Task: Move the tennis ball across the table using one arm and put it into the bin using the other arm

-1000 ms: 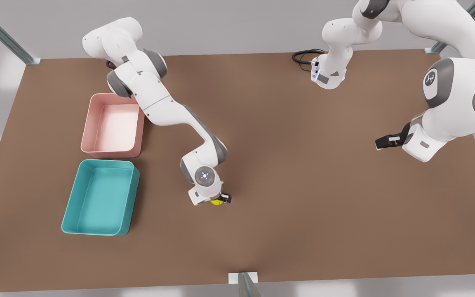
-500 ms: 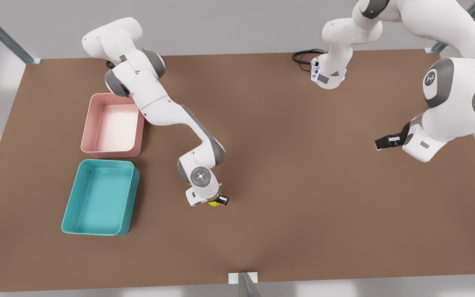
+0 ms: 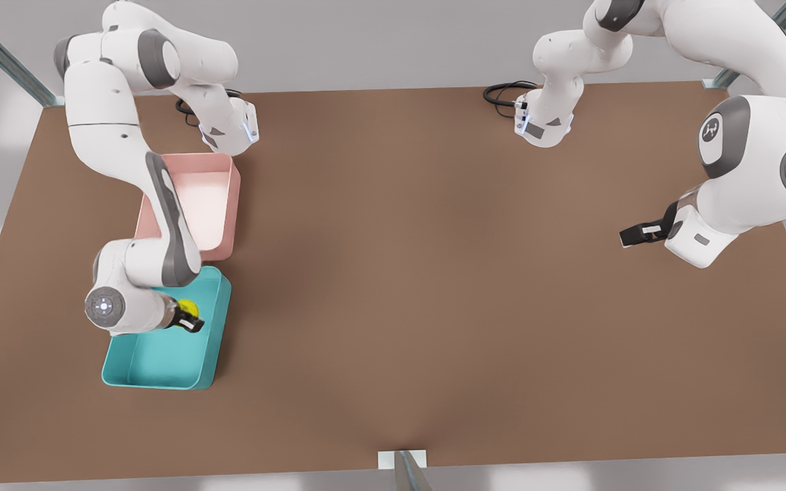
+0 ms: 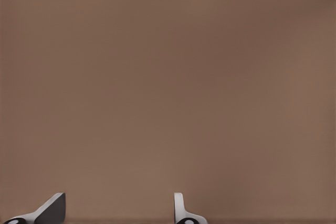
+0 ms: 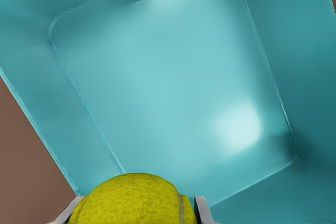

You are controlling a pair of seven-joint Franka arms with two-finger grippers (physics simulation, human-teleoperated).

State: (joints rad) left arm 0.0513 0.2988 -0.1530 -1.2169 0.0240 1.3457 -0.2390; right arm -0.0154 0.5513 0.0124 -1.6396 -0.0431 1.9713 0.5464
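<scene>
The right gripper (image 3: 190, 318) hangs over the teal bin (image 3: 154, 365), its jaws clamped on the tennis ball (image 3: 187, 309), held above the bin's floor. A pink tub (image 3: 224, 179) sits just beyond. Across the brown table (image 3: 434, 286), the left gripper (image 3: 628, 236) waits, jaws spread apart and empty.

Tennis ball (image 3: 187, 308): yellow-green, pale seam. Bin (image 3: 161, 365): teal. Second tub (image 3: 228, 204): pink. Table (image 3: 434, 273): matte brown. Arms white, grey joints; gripper fingers black.
</scene>
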